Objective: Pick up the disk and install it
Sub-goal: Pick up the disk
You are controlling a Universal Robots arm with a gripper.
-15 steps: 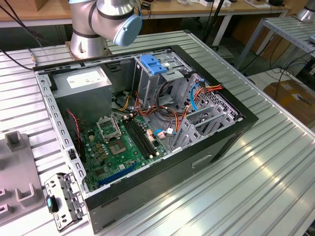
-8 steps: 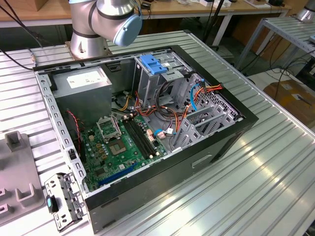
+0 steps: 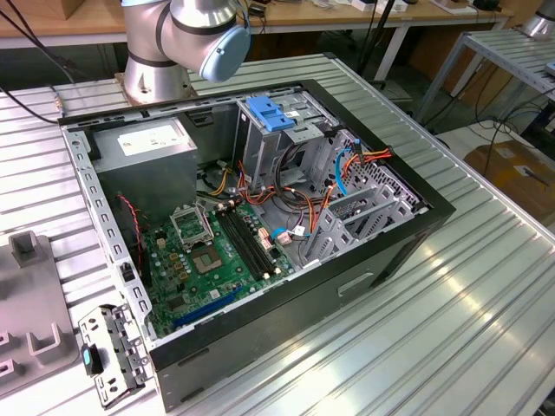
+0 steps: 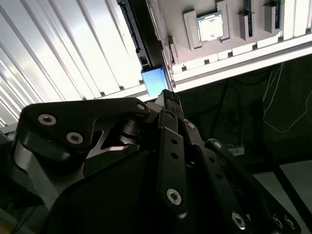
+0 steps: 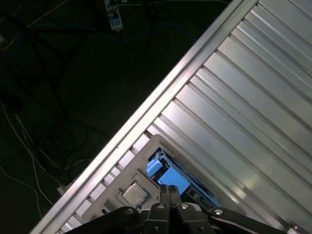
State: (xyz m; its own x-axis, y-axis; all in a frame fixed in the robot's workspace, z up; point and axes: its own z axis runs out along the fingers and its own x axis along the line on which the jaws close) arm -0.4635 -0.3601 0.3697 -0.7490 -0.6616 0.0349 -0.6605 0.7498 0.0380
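Print shows on a white label (image 3: 152, 137) atop the power supply (image 3: 147, 178) and on the lid of a chip (image 4: 210, 27), but we cannot read either.

In both wrist views the gripper (image 4: 168, 97) (image 5: 168, 189) has its jaws drawn almost together, with the tips well above the blue frame of the disk (image 5: 165, 174). They do not pinch it. The disk sits in a grey tray (image 4: 229, 51) at the table's edge, near the chip and some memory sticks (image 4: 246, 19). The gripper's black links cover the disk's near end.

In the exterior view an open case (image 3: 381, 251) lies on its side on a slatted metal table (image 3: 460, 329). Inside we see a green board (image 3: 208, 260), a tall cage with a blue latch (image 3: 269, 114), orange and red wires (image 3: 325, 195) and a thin blue cable (image 3: 340, 178). At the exterior view's left, near, a perforated bracket (image 3: 113, 351) lies just beside the case. The arm's base (image 3: 165, 61) stands on the table, close behind the case.

Beyond the table stand wooden benches (image 3: 347, 13). Below its edge, loose cords trail over a dark floor (image 5: 58, 97).
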